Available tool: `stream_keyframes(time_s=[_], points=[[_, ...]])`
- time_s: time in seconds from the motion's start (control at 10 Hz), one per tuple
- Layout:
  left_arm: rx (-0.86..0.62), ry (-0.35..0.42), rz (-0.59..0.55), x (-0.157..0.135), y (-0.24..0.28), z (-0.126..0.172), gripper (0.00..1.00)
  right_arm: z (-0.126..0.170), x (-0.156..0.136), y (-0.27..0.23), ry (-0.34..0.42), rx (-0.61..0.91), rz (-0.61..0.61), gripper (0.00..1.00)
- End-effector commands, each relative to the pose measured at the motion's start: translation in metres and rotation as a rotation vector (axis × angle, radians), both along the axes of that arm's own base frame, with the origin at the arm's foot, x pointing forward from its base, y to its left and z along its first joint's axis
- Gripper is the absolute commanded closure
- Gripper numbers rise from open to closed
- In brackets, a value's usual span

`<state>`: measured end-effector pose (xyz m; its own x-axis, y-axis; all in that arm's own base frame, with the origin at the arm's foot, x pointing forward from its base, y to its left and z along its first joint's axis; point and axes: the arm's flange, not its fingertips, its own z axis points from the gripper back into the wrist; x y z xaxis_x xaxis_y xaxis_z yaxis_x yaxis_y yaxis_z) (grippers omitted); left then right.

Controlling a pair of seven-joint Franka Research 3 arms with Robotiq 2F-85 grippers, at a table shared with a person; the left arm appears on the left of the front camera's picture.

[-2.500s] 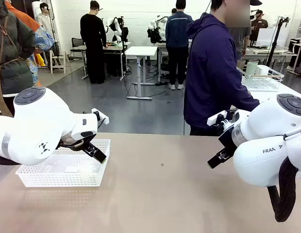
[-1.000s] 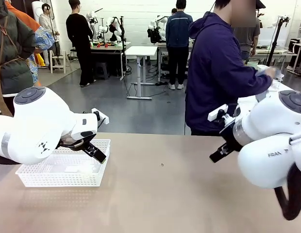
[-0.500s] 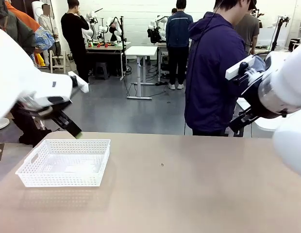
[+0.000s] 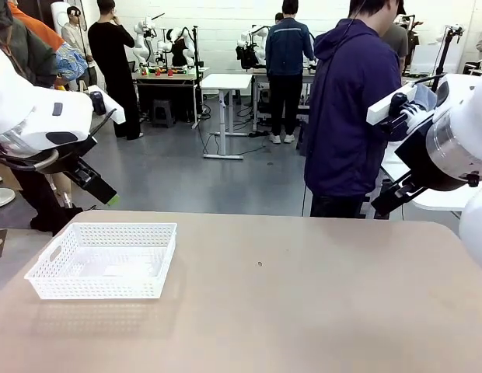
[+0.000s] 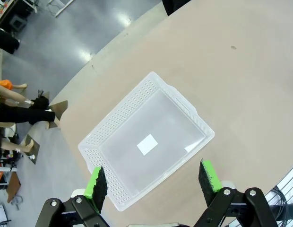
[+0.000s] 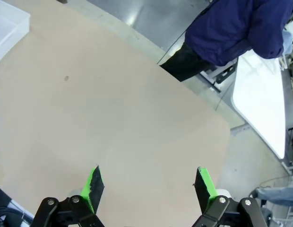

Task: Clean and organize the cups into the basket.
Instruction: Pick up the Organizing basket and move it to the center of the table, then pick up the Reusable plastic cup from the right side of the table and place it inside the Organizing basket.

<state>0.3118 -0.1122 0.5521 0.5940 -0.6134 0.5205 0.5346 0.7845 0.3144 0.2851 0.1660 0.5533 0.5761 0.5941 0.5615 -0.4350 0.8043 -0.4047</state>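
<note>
The white lattice-sided basket (image 4: 101,260) sits on the left of the tan table, holding just a small white label (image 5: 147,144). My left gripper (image 4: 109,198) hangs open above the basket's far edge. In the left wrist view the basket (image 5: 113,142) lies below the spread green pads (image 5: 97,183), and the left gripper (image 5: 152,182) holds nothing. My right gripper (image 4: 381,208) is raised over the table's far right edge. The right gripper (image 6: 149,183) is open over bare tabletop, its pads (image 6: 203,182) wide apart. The cups are out of view.
A person in a purple hoodie (image 4: 354,109) stands at the far side, turned toward a white side table (image 6: 260,104) on the right. The basket's corner (image 6: 7,28) shows in the right wrist view. Other people and tables stand farther back.
Both arms have risen from low over the table; the left gripper lifted from above the basket's right rim. The person has turned and stepped toward the right.
</note>
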Motion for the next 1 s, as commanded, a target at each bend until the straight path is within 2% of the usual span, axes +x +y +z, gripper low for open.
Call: stream_keyframes(time_s=[0.0,0.1,0.2,0.3,0.4,0.5,0.7,0.8,0.9], points=[[-0.008,0.012,0.003,0.004,0.000,-0.004,0.00,0.002,-0.006,0.002,0.004,-0.001,0.007,0.00],[0.000,0.000,0.000,0.000,0.000,0.000,0.00,0.005,0.010,-0.033,0.252,0.388,0.196,0.00],[-0.531,0.318,-0.072,0.012,0.036,0.007,0.00,0.007,0.022,-0.071,0.474,0.784,0.376,0.00],[-0.872,0.591,-0.167,0.024,0.062,0.007,0.00,0.003,0.037,-0.114,0.608,1.152,0.528,0.00],[-1.040,0.705,-0.223,0.029,0.078,0.004,0.00,-0.005,0.051,-0.153,0.667,1.405,0.599,0.00],[-1.199,0.729,-0.217,0.039,0.101,0.001,0.00,-0.018,0.061,-0.185,0.660,1.551,0.592,0.00],[-1.348,0.724,-0.068,0.055,0.153,-0.011,0.00,-0.041,0.069,-0.233,0.712,1.787,0.524,0.00],[-1.350,0.692,0.052,0.054,0.187,-0.021,0.00,-0.053,0.067,-0.264,0.686,1.882,0.407,0.00],[-1.378,0.672,0.156,0.050,0.222,-0.031,0.00,-0.061,0.061,-0.289,0.645,1.933,0.344,0.00]])
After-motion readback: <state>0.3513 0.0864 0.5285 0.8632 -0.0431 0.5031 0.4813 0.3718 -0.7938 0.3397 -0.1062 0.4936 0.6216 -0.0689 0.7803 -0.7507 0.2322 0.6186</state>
